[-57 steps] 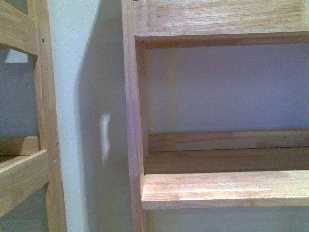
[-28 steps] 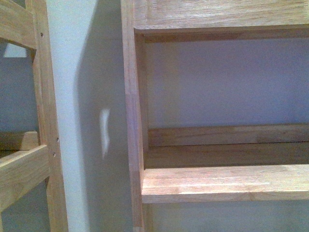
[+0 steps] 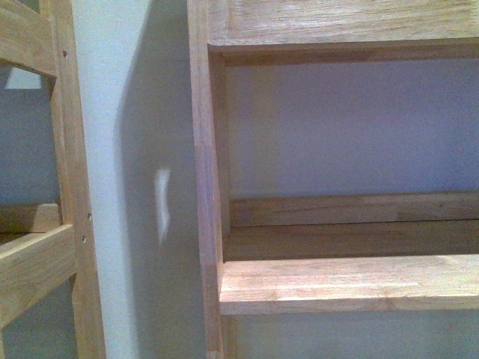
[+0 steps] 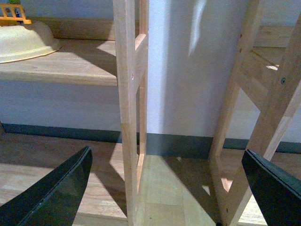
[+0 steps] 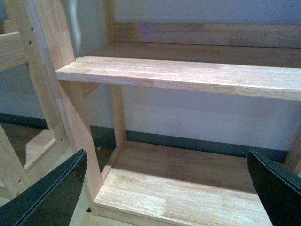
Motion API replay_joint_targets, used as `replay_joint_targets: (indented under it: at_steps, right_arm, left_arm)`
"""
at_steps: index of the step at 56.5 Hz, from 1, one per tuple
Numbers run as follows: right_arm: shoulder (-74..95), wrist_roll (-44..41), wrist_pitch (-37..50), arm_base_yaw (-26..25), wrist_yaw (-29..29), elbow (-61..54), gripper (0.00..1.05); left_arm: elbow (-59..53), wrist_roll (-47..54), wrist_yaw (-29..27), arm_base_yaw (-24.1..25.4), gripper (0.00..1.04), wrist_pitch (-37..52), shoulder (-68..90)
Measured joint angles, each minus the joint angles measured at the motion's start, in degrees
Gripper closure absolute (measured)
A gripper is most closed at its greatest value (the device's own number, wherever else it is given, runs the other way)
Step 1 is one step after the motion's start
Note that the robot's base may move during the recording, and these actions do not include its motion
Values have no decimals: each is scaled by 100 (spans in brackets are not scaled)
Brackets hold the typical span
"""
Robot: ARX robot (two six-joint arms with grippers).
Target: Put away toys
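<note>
The orange-yellow plush toy does not clearly show in any view. In the left wrist view a pale cream-yellow rounded thing (image 4: 23, 41) lies on a wooden shelf (image 4: 80, 66), with a small orange piece (image 4: 13, 14) behind it; I cannot tell what it is. My left gripper (image 4: 165, 150) is open and empty, facing the gap between two wooden shelf units above the floor. My right gripper (image 5: 166, 152) is open and empty, facing the bottom board (image 5: 178, 188) of the right shelf unit.
The front view shows the right shelf unit's upright (image 3: 203, 187) and a bare shelf board (image 3: 344, 284), a white wall strip (image 3: 112, 187), and the left unit's frame (image 3: 71, 187). A dark baseboard (image 4: 183, 145) runs along the wall. Wooden posts (image 4: 127, 117) stand close before the left gripper.
The shelves sit slightly higher in the front view than one second ago; nothing has shifted over the last half second. Nothing was grasped or released.
</note>
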Motion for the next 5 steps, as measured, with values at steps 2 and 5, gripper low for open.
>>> replay_joint_targets:
  at_steps: [2, 5]
  right_arm:
    - [0, 0, 0, 0, -2, 0, 0]
    - [0, 0, 0, 0, -2, 0, 0]
  left_arm:
    - [0, 0, 0, 0, 6, 0, 0]
    - [0, 0, 0, 0, 6, 0, 0]
